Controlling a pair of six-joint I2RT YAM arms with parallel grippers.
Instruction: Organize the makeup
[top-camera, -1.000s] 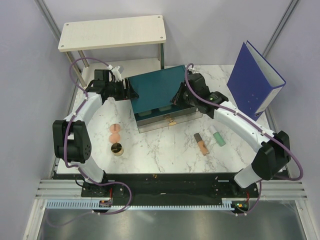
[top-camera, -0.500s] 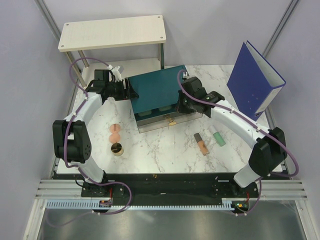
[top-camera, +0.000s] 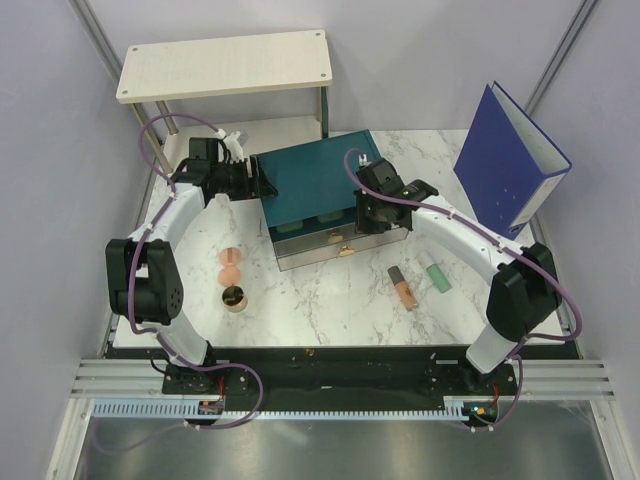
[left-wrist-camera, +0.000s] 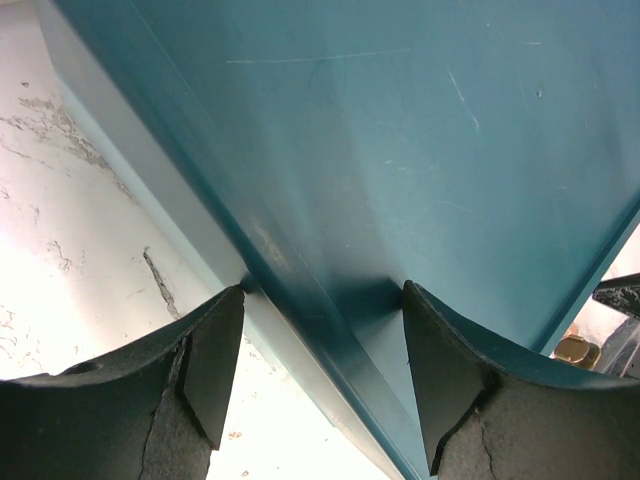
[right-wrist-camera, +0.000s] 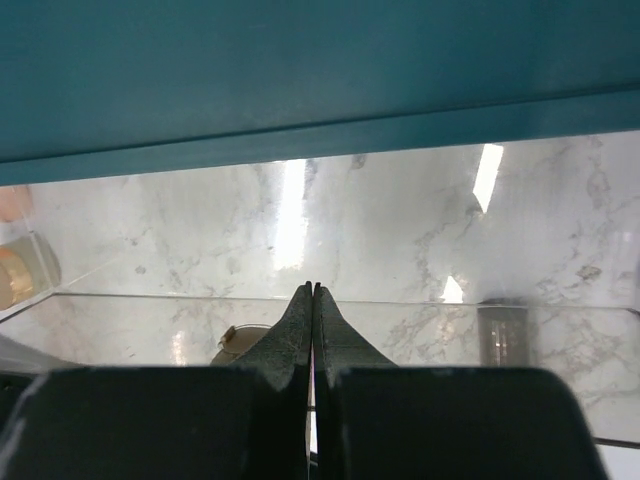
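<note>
The teal drawer box (top-camera: 310, 180) stands mid-table with its clear drawer (top-camera: 335, 247) pulled out toward me. My left gripper (top-camera: 262, 186) is open, its jaws astride the box's left edge (left-wrist-camera: 324, 288). My right gripper (top-camera: 371, 221) is shut and empty (right-wrist-camera: 313, 290), tips over the drawer's right part, near the gold handle (right-wrist-camera: 238, 343). On the marble lie two peach-pink discs (top-camera: 231, 258) (top-camera: 231, 275), a gold-rimmed dark pot (top-camera: 235, 298), a tan stick with a dark cap (top-camera: 402, 288) and a mint-green tube (top-camera: 436, 272), all outside the drawer.
A blue ring binder (top-camera: 510, 160) stands at the back right. A pale wooden shelf (top-camera: 225, 65) on metal legs stands at the back left, behind the box. The box fills most of both wrist views (left-wrist-camera: 420, 140) (right-wrist-camera: 300, 70).
My right arm has moved down and its shut gripper has come over the open drawer's right part. The left arm, the box and the makeup have not moved.
</note>
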